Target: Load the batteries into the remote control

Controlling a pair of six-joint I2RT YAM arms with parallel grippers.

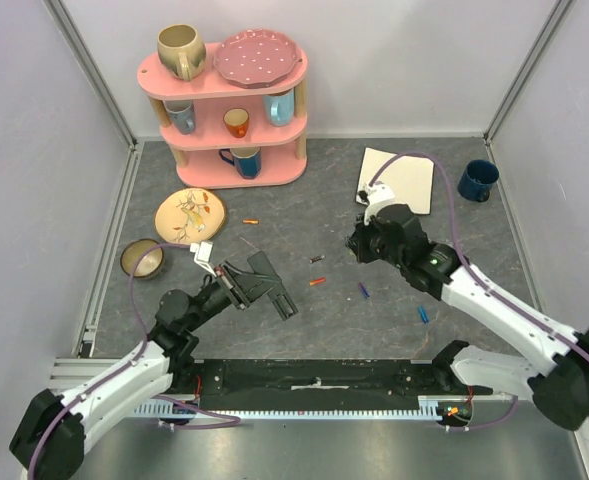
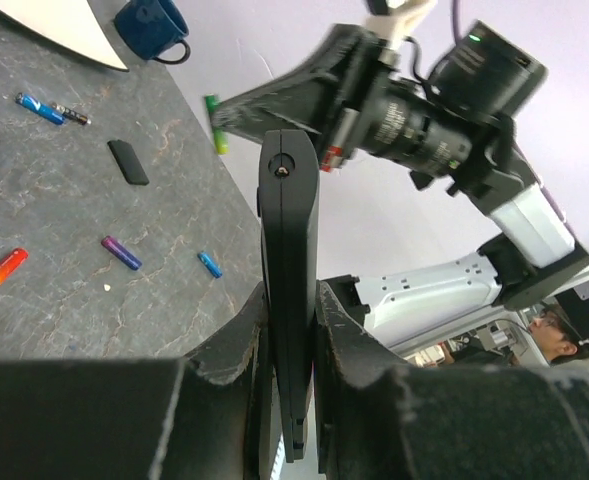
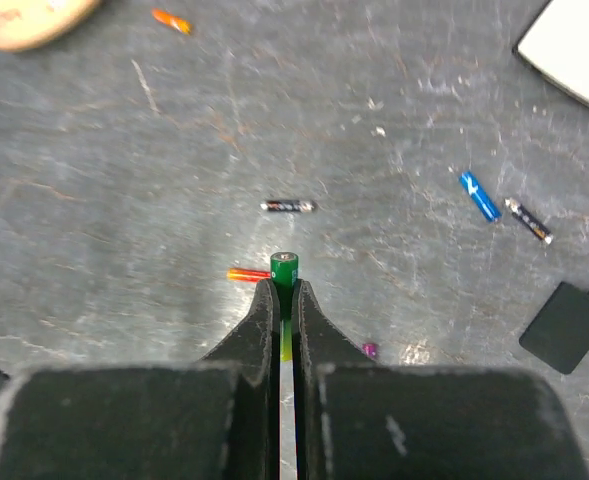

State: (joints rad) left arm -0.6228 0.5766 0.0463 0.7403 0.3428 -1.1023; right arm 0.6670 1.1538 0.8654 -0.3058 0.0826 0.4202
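Note:
The black remote control (image 2: 290, 230) stands on edge between my left gripper's (image 2: 292, 310) fingers, which are shut on it; it also shows in the top view (image 1: 274, 290), held above the table. My right gripper (image 3: 285, 295) is shut on a green battery (image 3: 285, 268), well to the right of the remote in the top view, and the battery shows in the left wrist view too (image 2: 214, 125). Loose batteries lie on the table: red-orange (image 3: 247, 274), black (image 3: 288, 206), blue (image 3: 479, 195), purple (image 3: 370, 350), orange (image 3: 171, 20). A small black cover (image 3: 566, 327) lies flat.
A pink shelf (image 1: 224, 100) with mugs and a plate stands at the back. A painted plate (image 1: 189, 213) and a bowl (image 1: 142, 259) lie at the left. A white pad (image 1: 399, 180) and a blue mug (image 1: 477, 180) are at the back right.

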